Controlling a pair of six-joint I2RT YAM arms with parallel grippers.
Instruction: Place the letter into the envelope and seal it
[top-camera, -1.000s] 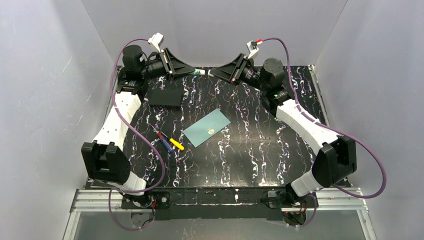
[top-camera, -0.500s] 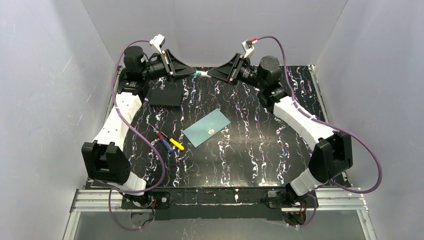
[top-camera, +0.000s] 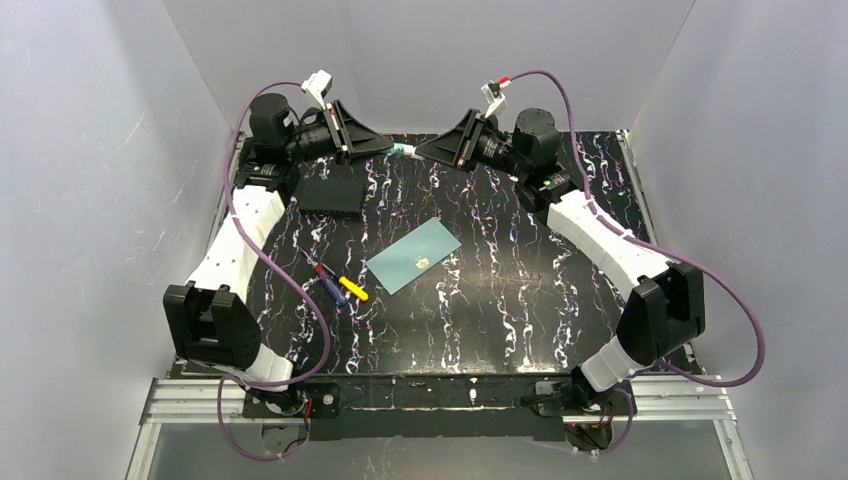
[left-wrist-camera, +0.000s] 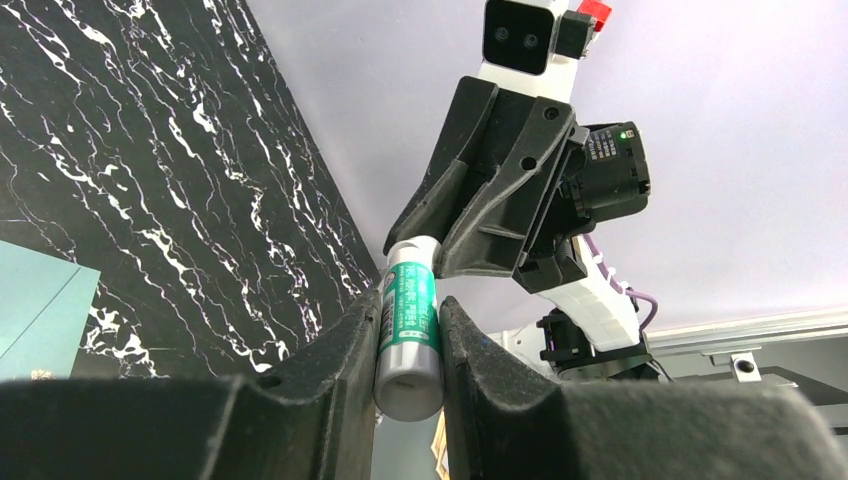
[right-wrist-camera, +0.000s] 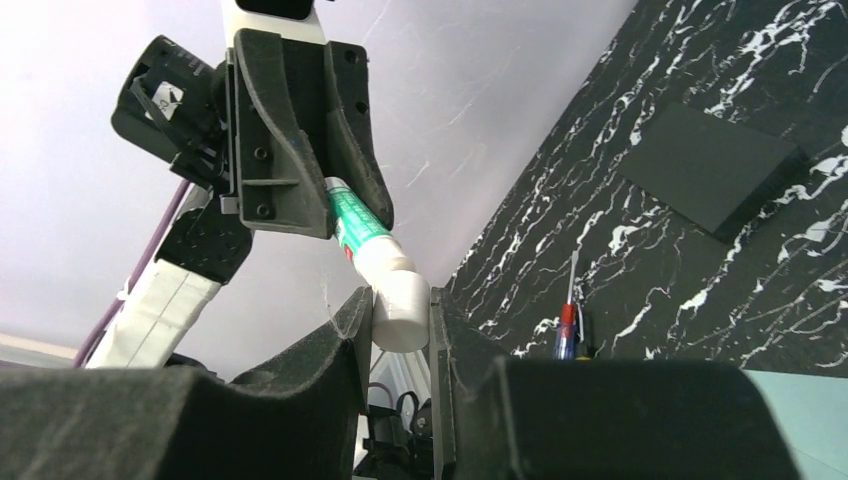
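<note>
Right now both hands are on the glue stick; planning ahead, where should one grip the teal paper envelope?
Likely a short edge, from above: the teal paper envelope lies flat on the black marbled table, so only an edge can be pinched.

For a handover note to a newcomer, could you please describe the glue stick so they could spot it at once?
Look to the far edge of the black marbled table, where the left gripper and right gripper meet above it. The glue stick is the small tube clamped between them: green-labelled, white-capped, the only thing held aloft.
</note>
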